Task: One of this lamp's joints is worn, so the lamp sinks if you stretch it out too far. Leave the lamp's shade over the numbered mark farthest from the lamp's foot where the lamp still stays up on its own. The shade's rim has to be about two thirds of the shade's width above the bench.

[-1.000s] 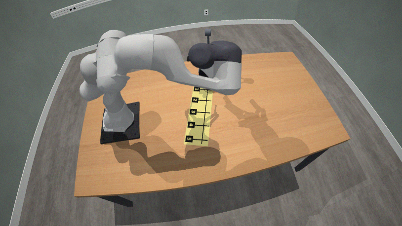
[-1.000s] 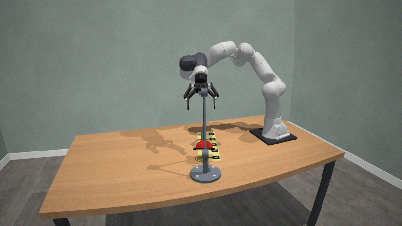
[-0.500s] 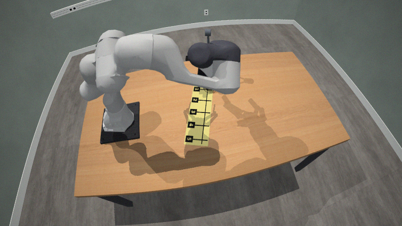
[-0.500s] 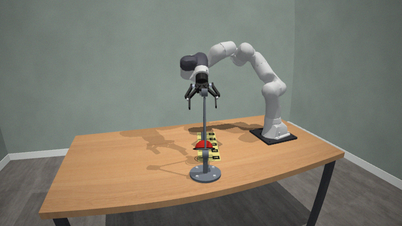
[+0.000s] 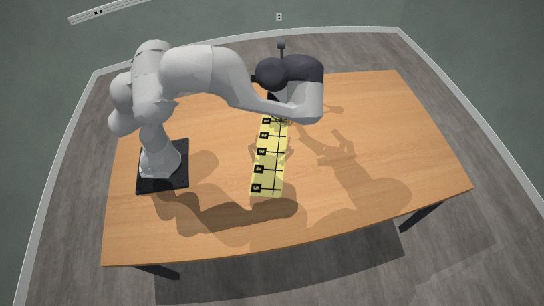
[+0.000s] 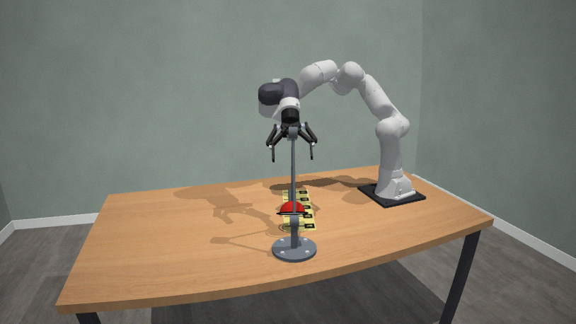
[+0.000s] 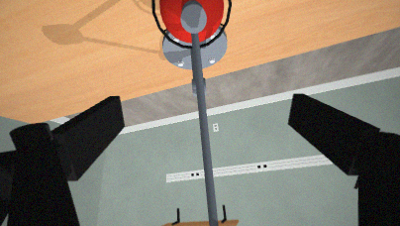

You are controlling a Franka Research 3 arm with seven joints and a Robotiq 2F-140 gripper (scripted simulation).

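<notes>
Grey lamp (image 6: 293, 169) folded upright, red shade (image 6: 292, 207) low beside its foot (image 6: 293, 250).

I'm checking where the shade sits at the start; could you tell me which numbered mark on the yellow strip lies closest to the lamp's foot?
Mark 1, at the strip's far end beneath the wrist; marks 2 to 5 run away from it towards the near table edge.

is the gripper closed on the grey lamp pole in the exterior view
No, the black gripper stands wide open, its fingers apart on either side of the thin grey lamp pole.

Black tags numbered 1 to 5 run along the yellow strip (image 5: 270, 160) on the bench
</notes>
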